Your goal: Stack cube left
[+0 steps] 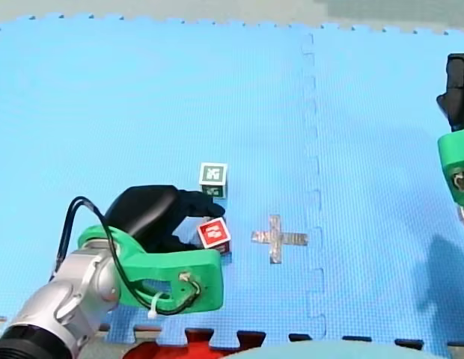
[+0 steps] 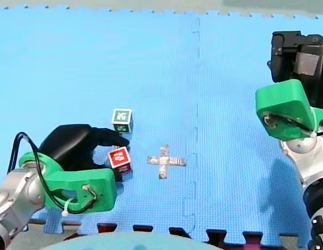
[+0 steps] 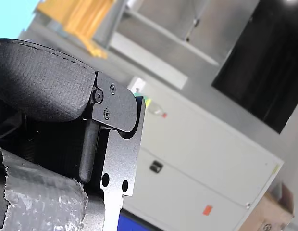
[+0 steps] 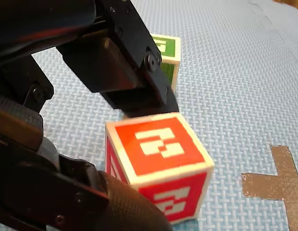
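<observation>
Left robot hand (image 2: 81, 146) clamps glossy red cube (image 2: 120, 158); right robot hand (image 2: 297, 57) far-right, grip unclear.

It looked like a robotics lab: a blue interlocking foam mat (image 1: 142, 97) carried a silver tape cross (image 1: 278, 238), and grey metal cabinets (image 3: 202, 159) stood beyond.

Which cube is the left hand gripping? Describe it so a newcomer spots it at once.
On the blue foam mat, find the silver tape cross near the front edge; the right hand is at the mat's right edge. Just left of the cross, the left hand grips the red cube in its fingers, tilted. Its neighbour just behind, the green cube, stands ungripped and upright.
</observation>
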